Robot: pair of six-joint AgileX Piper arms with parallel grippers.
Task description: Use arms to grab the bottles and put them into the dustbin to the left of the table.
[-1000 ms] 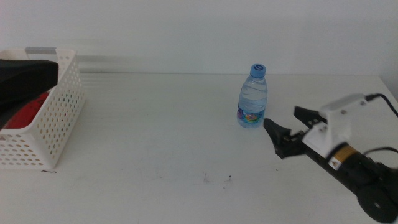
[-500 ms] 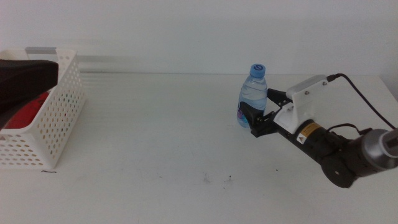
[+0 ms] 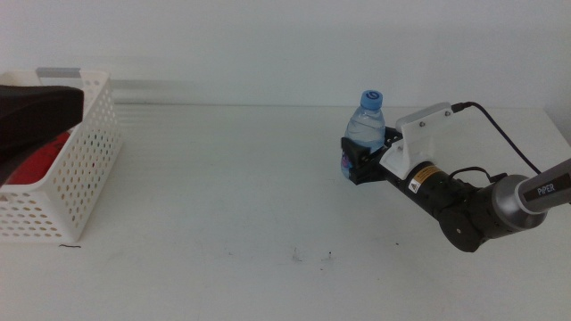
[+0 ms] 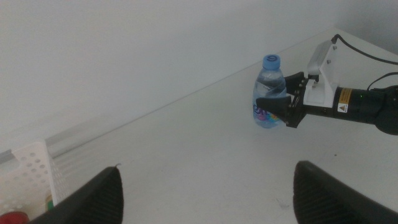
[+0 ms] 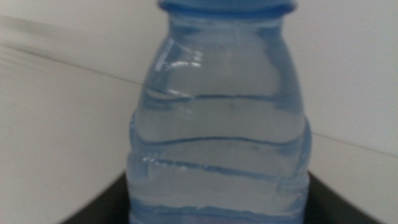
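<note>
Straddling the water bottle at label height, right gripper has jaws apart either side, not clamped. Bottle stands upright, centre-right of the table, dustbin far left. Risk: off-centre closing tips it. Left gripper spread, waiting over the bin.

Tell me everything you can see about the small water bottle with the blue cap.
The water bottle is small, of clear ribbed plastic, with a blue cap and a colourful label low on its body. It stands upright on the white table, right of centre and far from the dustbin. The right end effector reaches in from the right, its dark jaws on either side of the lower body; whether they already press it cannot be told. The left end effector is open, far from it.
</note>
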